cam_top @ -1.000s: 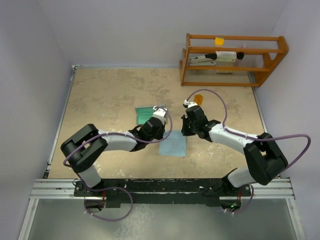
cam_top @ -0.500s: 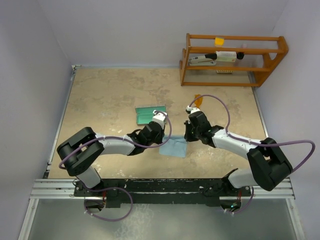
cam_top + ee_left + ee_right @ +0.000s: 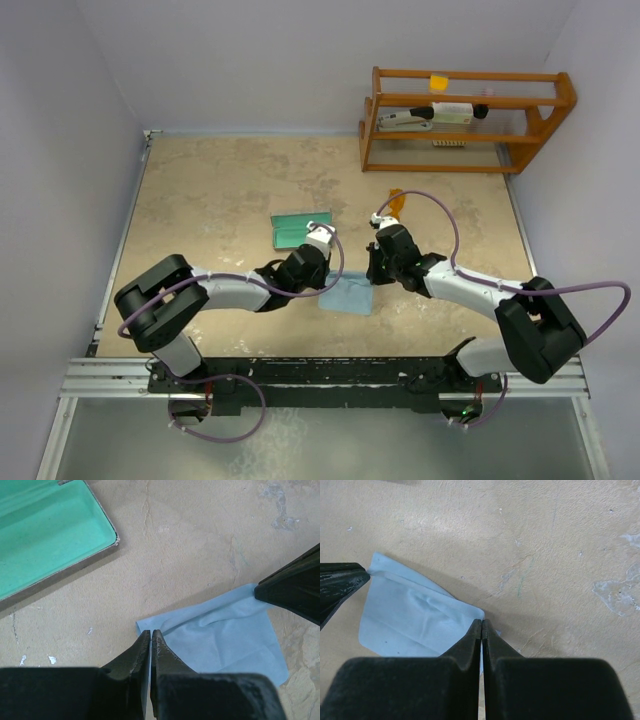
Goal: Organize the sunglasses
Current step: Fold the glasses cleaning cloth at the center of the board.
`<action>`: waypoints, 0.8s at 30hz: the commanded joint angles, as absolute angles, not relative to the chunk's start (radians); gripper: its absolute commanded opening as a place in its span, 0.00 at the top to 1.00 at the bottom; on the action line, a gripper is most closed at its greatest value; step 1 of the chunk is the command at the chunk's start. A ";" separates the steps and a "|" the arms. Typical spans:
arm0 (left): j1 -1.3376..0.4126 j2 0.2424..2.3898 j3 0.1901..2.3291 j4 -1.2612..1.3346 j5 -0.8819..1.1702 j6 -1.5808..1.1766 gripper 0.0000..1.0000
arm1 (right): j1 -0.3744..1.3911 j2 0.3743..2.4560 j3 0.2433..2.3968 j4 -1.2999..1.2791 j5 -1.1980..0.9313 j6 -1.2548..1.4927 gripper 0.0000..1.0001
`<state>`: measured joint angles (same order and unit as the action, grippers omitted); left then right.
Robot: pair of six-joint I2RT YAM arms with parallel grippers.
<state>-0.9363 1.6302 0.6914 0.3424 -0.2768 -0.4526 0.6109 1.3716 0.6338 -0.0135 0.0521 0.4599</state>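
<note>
Left wrist view: my left hand [image 3: 151,632] is clenched on one corner of the blue cloth [image 3: 225,640], and my right hand [image 3: 481,622] pinches another. Beyond lies the open case [image 3: 295,228]. In the top external view, the sunglasses [image 3: 398,200] sit on the counter [image 3: 220,190] before the wooden rack [image 3: 465,120].

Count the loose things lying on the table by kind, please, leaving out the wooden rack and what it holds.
Orange sunglasses: 1
Light blue cloth: 1
Open case: 1
Total: 3
</note>
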 commanded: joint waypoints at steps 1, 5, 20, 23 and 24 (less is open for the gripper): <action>-0.946 1.637 0.696 0.391 -0.272 -0.458 1.00 | 0.620 1.362 0.641 0.005 0.048 0.466 1.00; -0.951 1.637 0.689 0.405 -0.279 -0.456 1.00 | 0.621 1.360 0.642 0.002 0.048 0.466 1.00; -0.953 1.666 0.732 0.377 -0.289 -0.444 0.85 | 0.625 1.373 0.650 0.008 0.047 0.469 1.00; -0.953 1.669 0.731 0.381 -0.287 -0.443 0.82 | 0.626 1.373 0.650 0.006 0.049 0.469 1.00; -0.953 1.668 0.730 0.384 -0.287 -0.443 0.80 | 0.626 1.373 0.650 0.006 0.049 0.469 1.00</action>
<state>-0.9459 1.6676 0.6956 0.3496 -0.2832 -0.4519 0.6220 1.3735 0.6338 -0.0090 0.0521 0.4606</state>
